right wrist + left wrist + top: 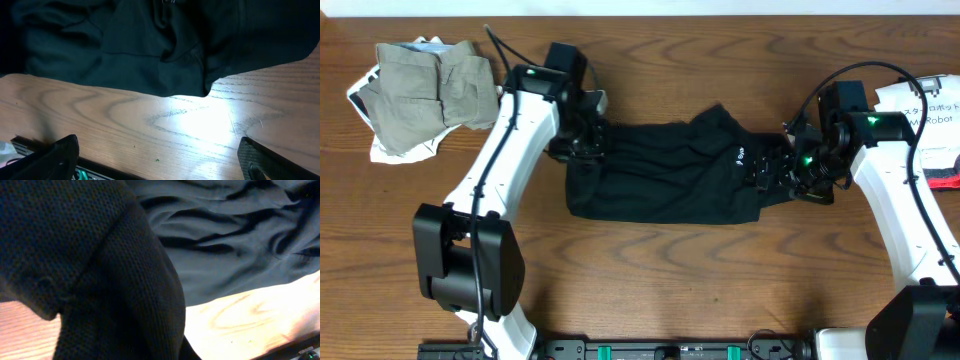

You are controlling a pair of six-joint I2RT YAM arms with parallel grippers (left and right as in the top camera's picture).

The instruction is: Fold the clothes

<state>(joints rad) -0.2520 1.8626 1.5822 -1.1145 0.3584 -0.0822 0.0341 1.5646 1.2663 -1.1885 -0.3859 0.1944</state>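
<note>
The black shirt (pixel 660 180) lies bunched across the middle of the table, its small white mark (pixel 741 155) towards the right end. My left gripper (pixel 582 140) is at the shirt's left edge. In the left wrist view a raised fold of black shirt (pixel 100 280) fills the near field and hides the fingers, so the gripper is shut on that fabric. My right gripper (pixel 775 170) is at the shirt's right edge. In the right wrist view it stands open (pixel 160 150) over bare wood, with the black shirt's hem (pixel 150 50) just ahead of the fingertips.
A pile of khaki-grey and white clothes (pixel 430 90) sits at the back left corner. White printed paper (pixel 920 100) and a red object (pixel 945 178) lie at the right edge behind my right arm. The table's front edge runs along the bottom.
</note>
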